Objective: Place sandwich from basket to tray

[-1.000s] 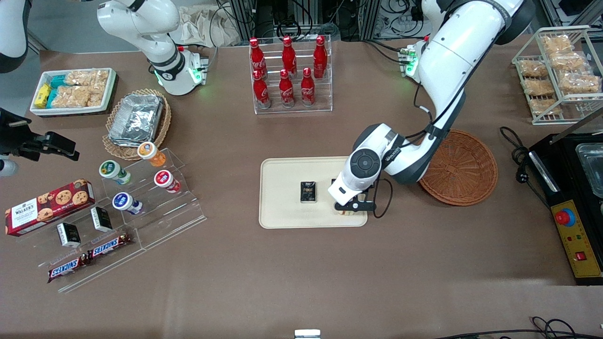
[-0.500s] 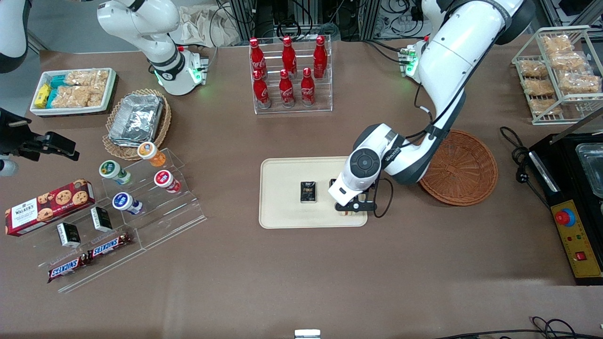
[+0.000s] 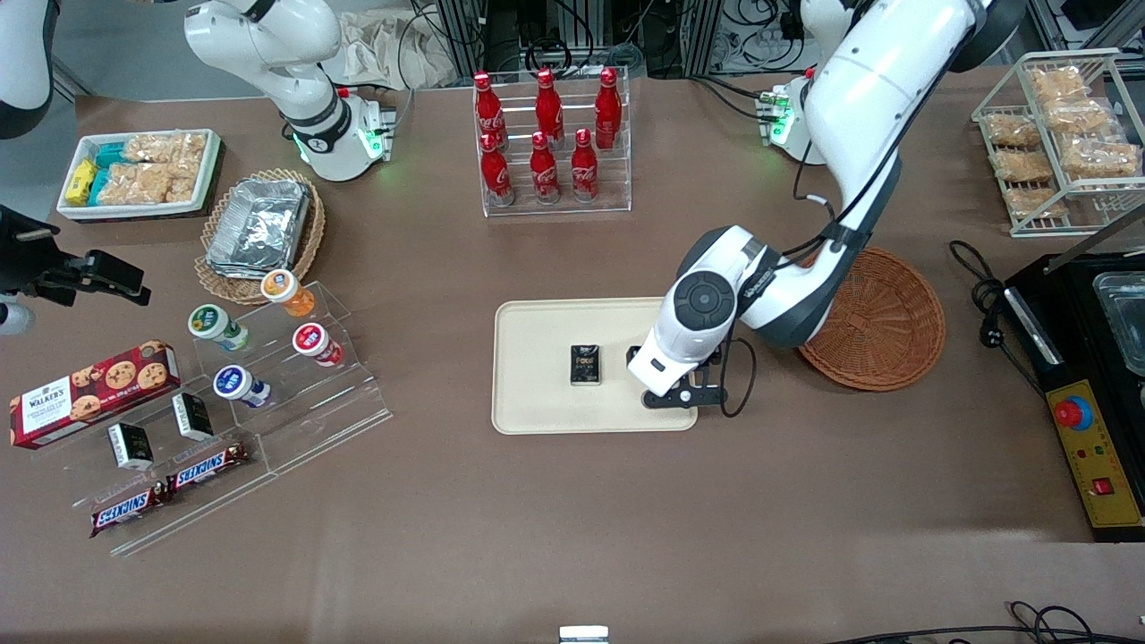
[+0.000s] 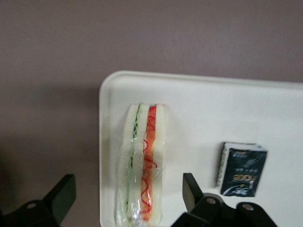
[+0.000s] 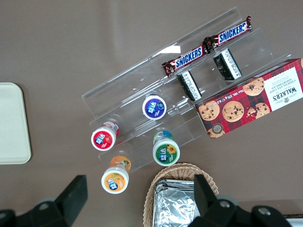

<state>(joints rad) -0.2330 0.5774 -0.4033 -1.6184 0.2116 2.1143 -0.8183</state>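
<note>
The sandwich (image 4: 142,163) lies on the tray (image 3: 537,407), close to the tray's corner that is nearest the front camera at the working arm's end. It rests on its side, so the layers show along its edge: white bread with a green line and an orange-red line running between. It appears wrapped in clear film.

The tool (image 4: 128,196) hangs above that corner of the tray with its fingers (image 4: 61,194) spread wide, one on each side of the sandwich and apart from it; it grips nothing. In the front view the tool (image 3: 673,396) and the wrist cover the sandwich.

A small dark packet (image 3: 586,366) also lies on the tray, beside the sandwich toward the parked arm's end, clear of it.

The basket (image 3: 881,322) sits on the brown counter (image 3: 572,519) just beside the tray toward the working arm's end and slightly farther from the front camera. What shows of its inside holds nothing; the arm's elbow covers part of its rim.
</note>
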